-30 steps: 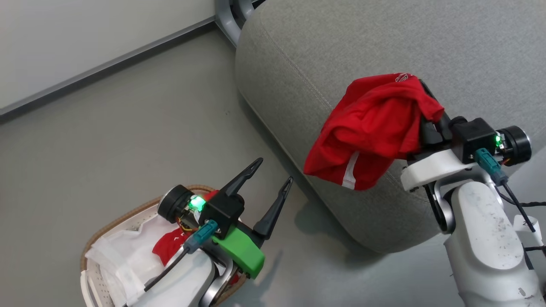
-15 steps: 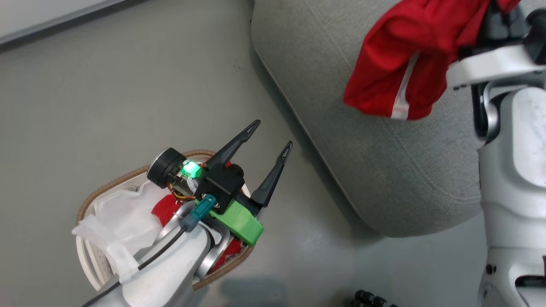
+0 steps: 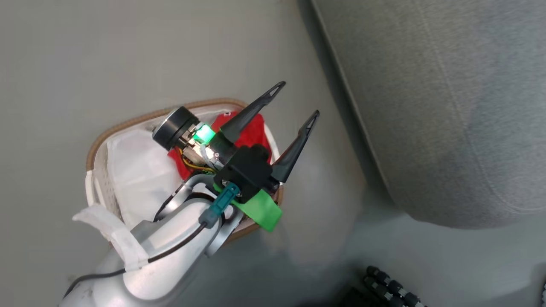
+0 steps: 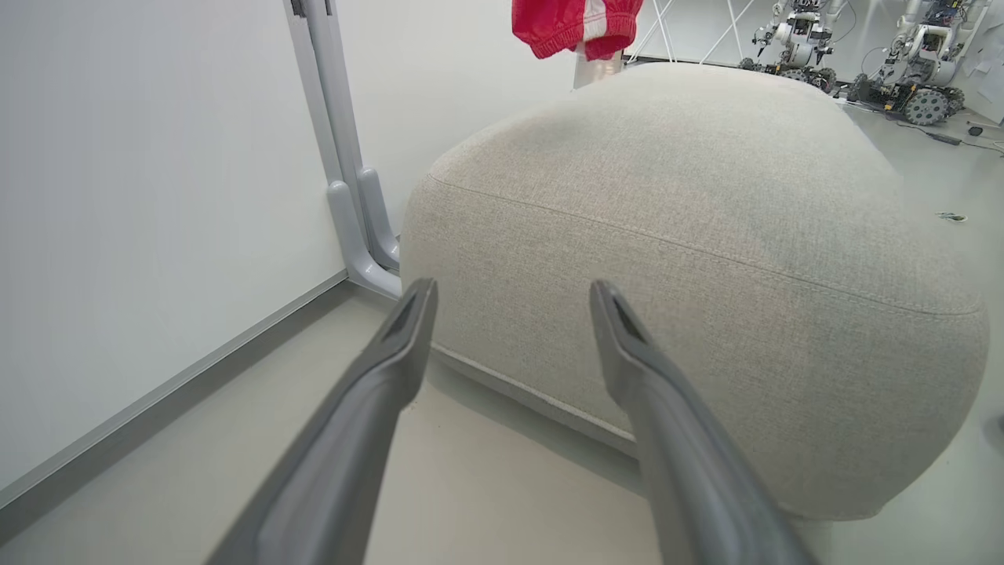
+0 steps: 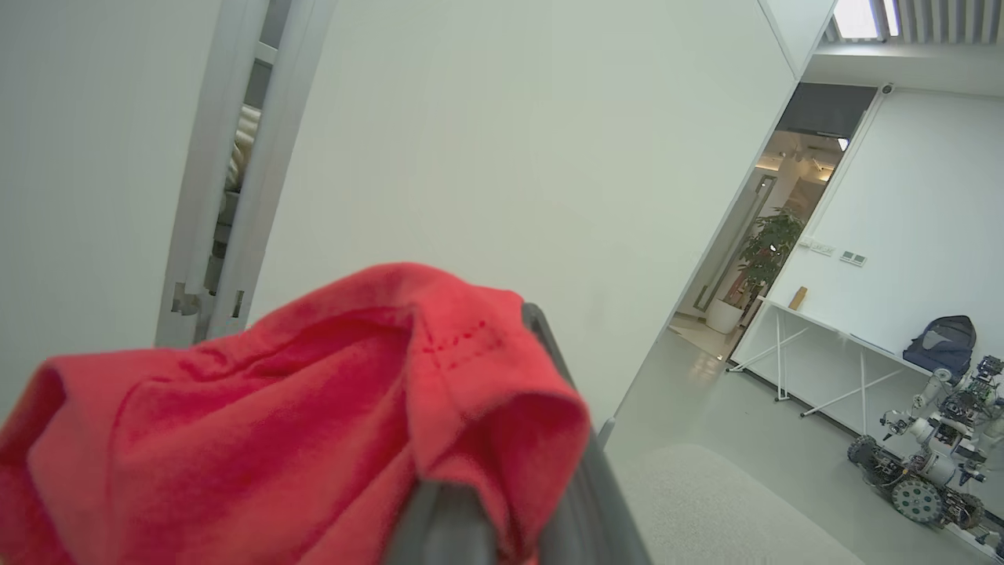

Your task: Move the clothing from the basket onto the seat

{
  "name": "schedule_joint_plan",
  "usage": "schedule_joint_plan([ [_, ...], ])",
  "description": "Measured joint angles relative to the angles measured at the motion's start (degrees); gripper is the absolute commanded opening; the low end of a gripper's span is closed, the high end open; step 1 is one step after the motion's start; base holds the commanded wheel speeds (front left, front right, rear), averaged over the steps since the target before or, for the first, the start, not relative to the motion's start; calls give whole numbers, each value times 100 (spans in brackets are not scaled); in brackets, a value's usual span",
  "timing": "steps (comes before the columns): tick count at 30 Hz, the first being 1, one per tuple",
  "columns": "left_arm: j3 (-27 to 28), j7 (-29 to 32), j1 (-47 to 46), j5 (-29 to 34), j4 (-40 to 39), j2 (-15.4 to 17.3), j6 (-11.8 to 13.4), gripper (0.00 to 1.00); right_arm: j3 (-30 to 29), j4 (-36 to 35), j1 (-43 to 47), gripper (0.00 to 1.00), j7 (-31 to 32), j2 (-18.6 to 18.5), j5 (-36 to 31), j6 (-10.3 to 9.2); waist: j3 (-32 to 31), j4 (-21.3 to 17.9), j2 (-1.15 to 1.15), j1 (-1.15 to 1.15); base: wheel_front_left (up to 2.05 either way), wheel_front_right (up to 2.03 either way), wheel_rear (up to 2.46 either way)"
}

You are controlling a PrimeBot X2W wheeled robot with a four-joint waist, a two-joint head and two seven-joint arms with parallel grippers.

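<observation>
My left gripper (image 3: 297,99) stands open above the far rim of the basket (image 3: 128,123), nothing between its fingers. Red clothing (image 3: 256,128) lies in the basket beside a white liner (image 3: 136,166), partly hidden by my left wrist. The grey seat (image 3: 448,106) rises to the right. In the left wrist view the open left gripper (image 4: 511,290) points at the seat (image 4: 706,196), and a red garment (image 4: 576,23) hangs above the seat's far side. My right gripper (image 5: 490,369) is shut on that red clothing (image 5: 274,424), which drapes over its fingers, above the seat (image 5: 706,502).
A grey upright post (image 4: 345,157) stands against the white wall left of the seat. Dark wheeled hardware (image 3: 384,285) sits on the floor at the lower right. Other robots (image 4: 902,71) are parked across the room. Bare floor runs between basket and seat.
The head camera has swung, bringing the basket toward the middle. The right arm with its red garment has passed off the upper right edge. The left gripper stays open over the basket.
</observation>
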Motion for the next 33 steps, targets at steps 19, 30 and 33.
schedule_joint_plan([
  [19, -38, 135, -94, 43, -112, 159, 101, 100, 275, 2404, 296, 18, 704, -241, 613, 0, 1076, 504, 0, 0, 0, 0, 0],
  [30, -48, 209, -93, -35, -48, 231, 129, 100, 892, 2548, 528, 100, 534, -146, 1200, 0, 872, 265, 0, -1, 0, 0, 0],
  [33, -40, 196, -79, -124, -15, 235, 143, 100, 1071, 2531, 669, 100, 519, -132, 1340, 0, 757, 231, 0, -1, 0, 0, 0],
])
